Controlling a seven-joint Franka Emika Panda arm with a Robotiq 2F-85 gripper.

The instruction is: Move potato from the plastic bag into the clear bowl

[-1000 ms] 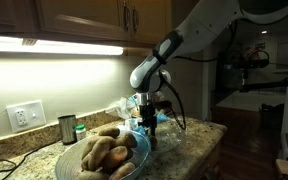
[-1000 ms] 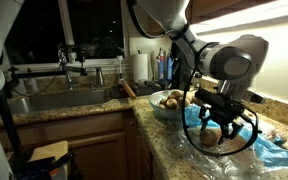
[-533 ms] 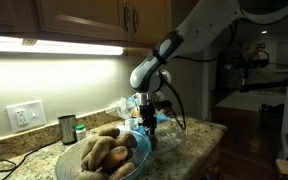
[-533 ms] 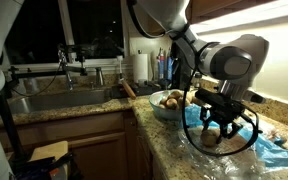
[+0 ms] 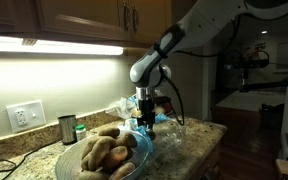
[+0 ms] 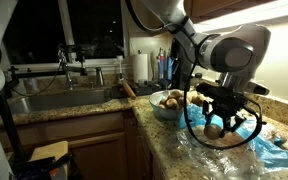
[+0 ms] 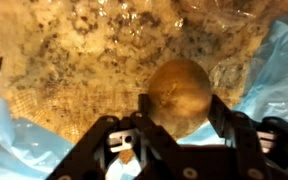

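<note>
My gripper point(image 7: 180, 112) is shut on a brown potato point(image 7: 179, 95) and holds it just above the clear and blue plastic bag point(image 7: 274, 75) on the granite counter. In both exterior views the gripper point(image 6: 220, 122) point(image 5: 147, 122) hangs over the bag point(image 6: 274, 150) with the potato point(image 6: 216, 128) between its fingers. The clear bowl point(image 5: 136, 158) holds several potatoes point(image 5: 99, 153) and stands close beside the gripper; it also shows in an exterior view point(image 6: 167, 108).
A sink point(image 6: 59, 100) with a faucet lies beyond the bowl. Bottles and a paper roll point(image 6: 141, 67) stand at the back wall. A dark can point(image 5: 67, 129) and a wall outlet point(image 5: 24, 116) are behind the bowl. The counter edge point(image 6: 154, 140) runs near the bag.
The gripper has risen a little with the potato in it, lifting it off the bag. The bowl has not moved.
</note>
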